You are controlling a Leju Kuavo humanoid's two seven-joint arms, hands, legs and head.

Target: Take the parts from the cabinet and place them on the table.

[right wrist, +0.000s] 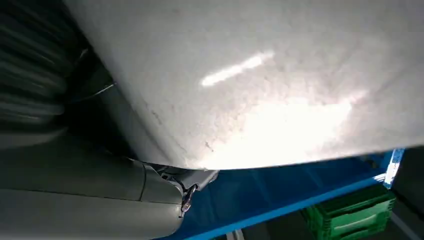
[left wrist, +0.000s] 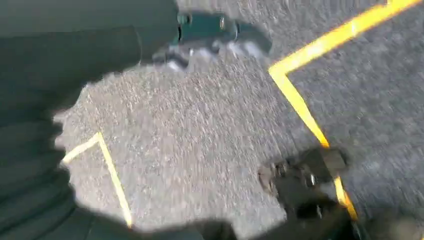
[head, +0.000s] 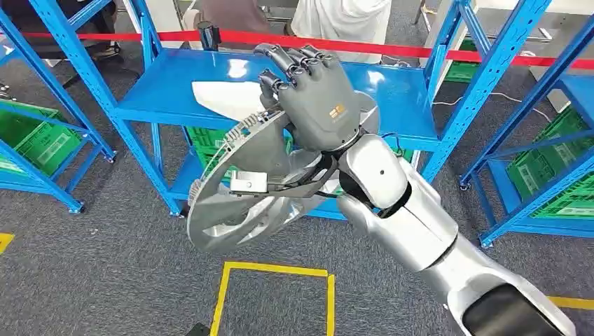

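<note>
While the right hand (head: 316, 98) grips the silver disc part (head: 242, 203) w/ fingers (head: 291, 59) curled round its rim, it hangs over the blue shelf (head: 168, 87).

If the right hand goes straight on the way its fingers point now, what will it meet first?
Probably nothing close by. The right hand, holding the silver round part, points mostly up and forward, not at the blue shelf top, where a white piece lies. Depth is hard to judge.

Blue steel shelving racks (head: 483, 77) stand on a grey speckled carpet floor (head: 105, 280) marked with yellow tape lines (head: 277, 269); green plastic crates (head: 553, 168) sit on low shelves, and a red barrier tape (head: 420, 50) stretches behind
</note>
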